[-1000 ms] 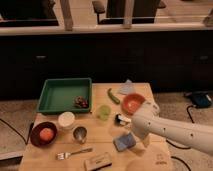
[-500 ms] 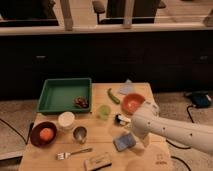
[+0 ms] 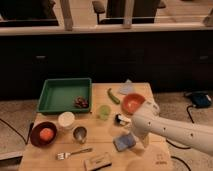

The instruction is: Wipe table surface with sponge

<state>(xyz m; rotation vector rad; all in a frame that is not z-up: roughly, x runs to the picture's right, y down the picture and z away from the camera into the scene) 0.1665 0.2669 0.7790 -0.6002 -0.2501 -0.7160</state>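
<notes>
One white arm [image 3: 175,132] reaches across the table surface [image 3: 100,137], gripper [image 3: 121,119] just beyond the sponge [image 3: 125,141]; its grip cannot be told.

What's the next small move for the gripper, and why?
Probably ease the gripper down and toward the sponge. In the camera view the sponge lies flat on the table surface just below the gripper, seemingly ungrasped, so wiping cannot begin. The green cup and orange bowl stand close by, so a short move seems safest.
</notes>
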